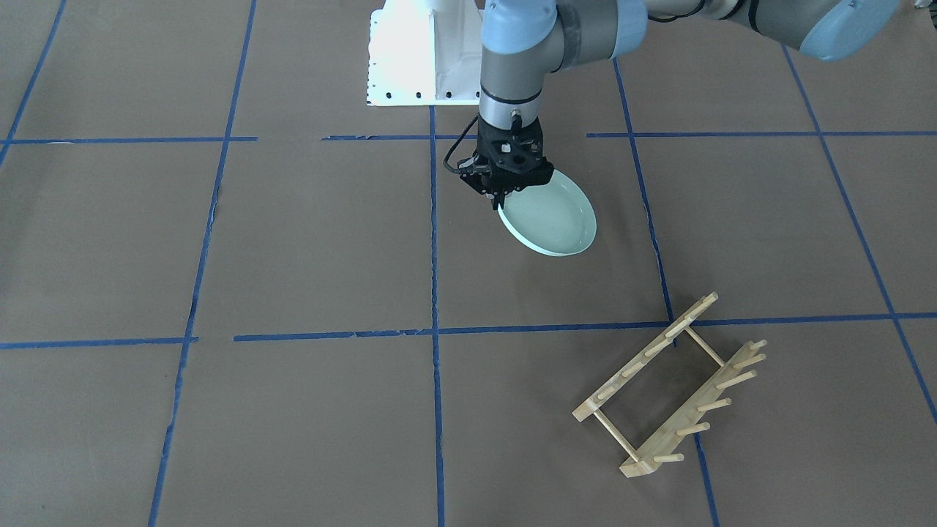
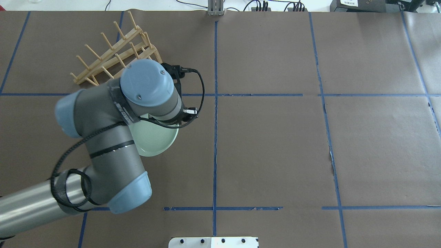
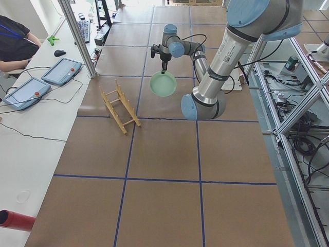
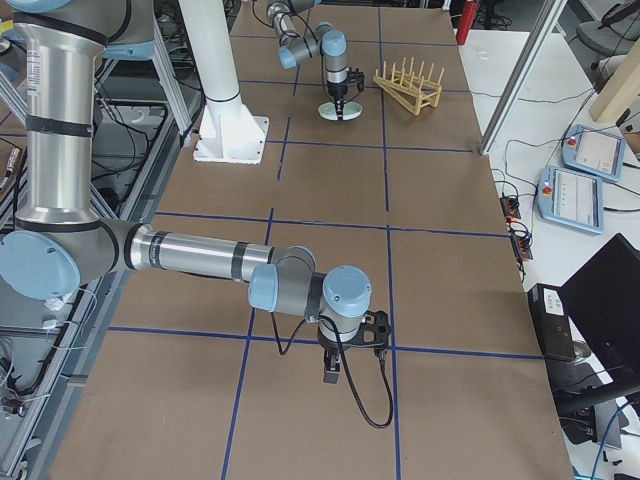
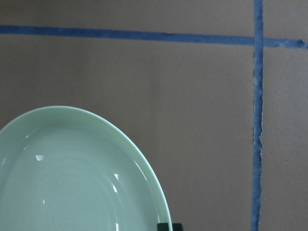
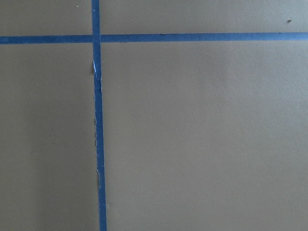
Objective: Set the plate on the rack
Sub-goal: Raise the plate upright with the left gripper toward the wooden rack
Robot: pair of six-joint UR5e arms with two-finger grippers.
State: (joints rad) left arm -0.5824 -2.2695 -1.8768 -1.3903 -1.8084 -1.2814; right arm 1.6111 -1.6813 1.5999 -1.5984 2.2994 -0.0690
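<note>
The pale mint-green plate [image 1: 555, 218] hangs tilted from my left gripper [image 1: 501, 200], which is shut on its rim and holds it above the table. The plate also shows in the overhead view [image 2: 155, 137], half under my left arm, and in the left wrist view [image 5: 72, 178]. The light-wood rack [image 1: 670, 388] stands on the table apart from the plate, nearer the operators' side; in the overhead view the rack [image 2: 113, 51] is at the far left. My right gripper [image 4: 333, 372] shows only in the exterior right view, low over bare table; I cannot tell whether it is open or shut.
The white robot base [image 1: 417, 58] stands at the robot's edge of the table. Blue tape lines [image 1: 434, 293] grid the brown table cover. Two tablets [image 3: 25, 92] and a seated person are beside the table past the rack.
</note>
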